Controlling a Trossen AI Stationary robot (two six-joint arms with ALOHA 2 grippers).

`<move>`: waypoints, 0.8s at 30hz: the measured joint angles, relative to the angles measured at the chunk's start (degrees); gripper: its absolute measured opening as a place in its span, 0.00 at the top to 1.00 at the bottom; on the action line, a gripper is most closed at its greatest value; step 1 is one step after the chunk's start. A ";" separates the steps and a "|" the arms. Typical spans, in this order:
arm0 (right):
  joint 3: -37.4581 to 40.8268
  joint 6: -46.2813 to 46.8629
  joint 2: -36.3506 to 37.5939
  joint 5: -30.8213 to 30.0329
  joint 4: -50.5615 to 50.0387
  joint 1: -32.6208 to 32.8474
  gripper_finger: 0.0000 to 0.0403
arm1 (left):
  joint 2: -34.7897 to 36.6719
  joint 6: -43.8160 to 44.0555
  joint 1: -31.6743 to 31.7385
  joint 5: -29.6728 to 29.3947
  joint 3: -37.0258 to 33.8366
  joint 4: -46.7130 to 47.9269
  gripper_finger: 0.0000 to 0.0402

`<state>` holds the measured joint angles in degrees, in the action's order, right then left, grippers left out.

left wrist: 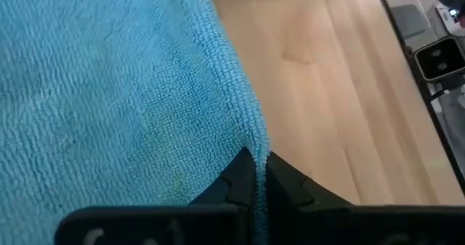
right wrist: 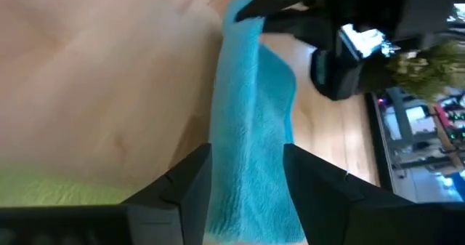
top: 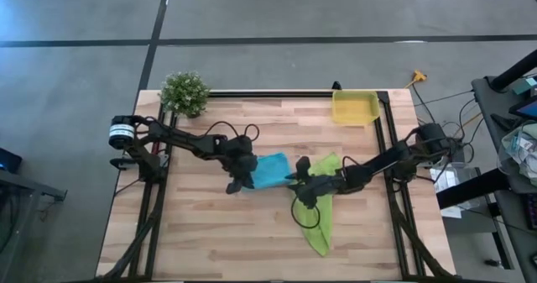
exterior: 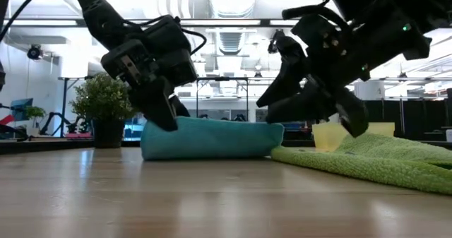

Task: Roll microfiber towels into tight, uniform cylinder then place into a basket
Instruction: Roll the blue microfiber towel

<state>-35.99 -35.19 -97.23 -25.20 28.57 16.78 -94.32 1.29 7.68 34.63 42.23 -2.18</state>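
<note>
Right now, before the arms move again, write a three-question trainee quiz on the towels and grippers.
1. True or false: the yellow basket already holds a rolled towel.
2. Which gripper is pinched shut on an edge of the turquoise-blue towel? A) left gripper B) right gripper C) neither
3. Fill in: the lime-green towel lies ____ on the table, under the right arm.

Key
1. False: the basket stands empty at the table's far edge.
2. A: the left fingers clamp a turquoise edge, while the right gripper's fingers stand open either side of that towel.
3. Unrolled.
</note>
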 joint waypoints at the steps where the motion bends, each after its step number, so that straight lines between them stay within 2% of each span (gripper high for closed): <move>1: -0.04 1.00 -0.41 0.11 1.01 -0.02 0.59 | 0.00 0.20 0.00 0.00 -0.25 0.03 1.00; 6: -0.04 2.01 -2.54 6.71 2.45 -1.71 0.62 | 0.00 1.56 -0.04 0.23 -1.19 -0.38 1.00; 13: -2.41 4.03 -5.90 8.00 1.95 -5.01 0.64 | 0.00 1.43 -0.28 -0.22 -2.36 -0.33 1.00; 16: -3.67 6.06 -6.77 12.09 1.48 -6.56 0.67 | 0.00 1.39 -0.31 -0.24 -3.17 -0.71 1.00; 19: -5.06 9.47 -6.80 17.13 -1.13 -8.13 0.74 | 0.09 1.21 -0.31 -0.28 -4.99 -2.03 1.00; 24: -6.45 14.14 -6.84 22.45 -5.76 -10.54 0.95 | 0.45 1.14 -0.36 -0.39 -8.28 -7.38 1.00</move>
<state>-42.44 -21.05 -104.07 -2.74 22.81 6.24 -93.87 2.44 7.32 34.24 33.95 -9.56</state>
